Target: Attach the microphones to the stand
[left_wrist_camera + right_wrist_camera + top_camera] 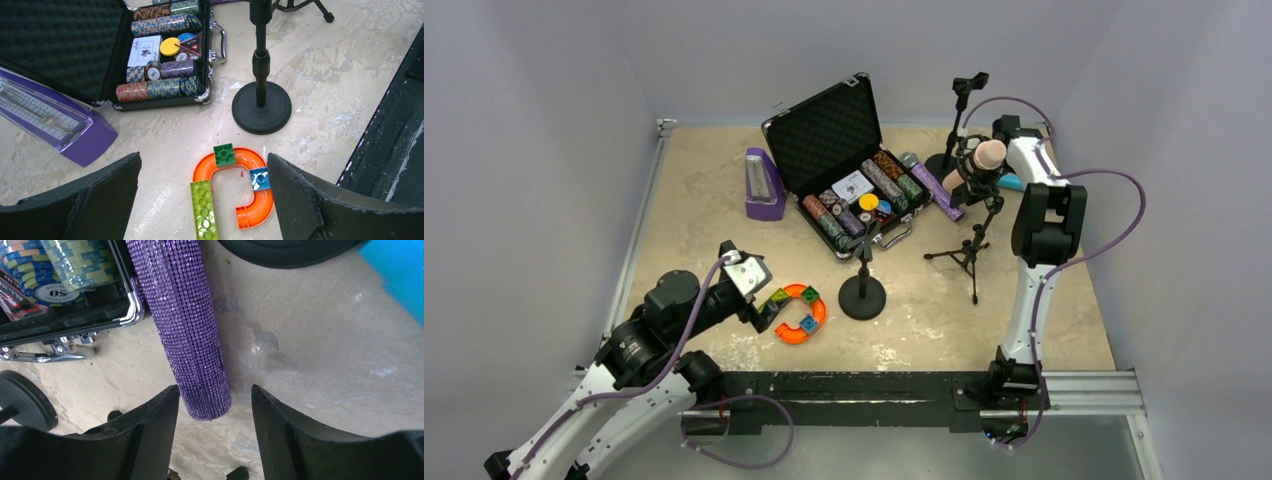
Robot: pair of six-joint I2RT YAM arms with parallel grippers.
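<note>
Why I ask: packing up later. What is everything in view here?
chip case: one, black, open, back centre
metronome box: one, purple, left of the case
curved track: one, orange, front left
round-base stands: two, black, mid-table and back
tripod stand: one, black, right of centre
purple microphone: one, glittery, beside the case
pink microphone: one, pale, atop the tripod stand
cyan microphone: one, bright, right of the purple one
left pincer: one, black, open above the track
right pincer: one, black, open astride the purple microphone's end

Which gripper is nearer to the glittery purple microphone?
The right gripper: its fingers straddle the handle end of the purple microphone. The left gripper hovers far off, above the orange toy track.
</note>
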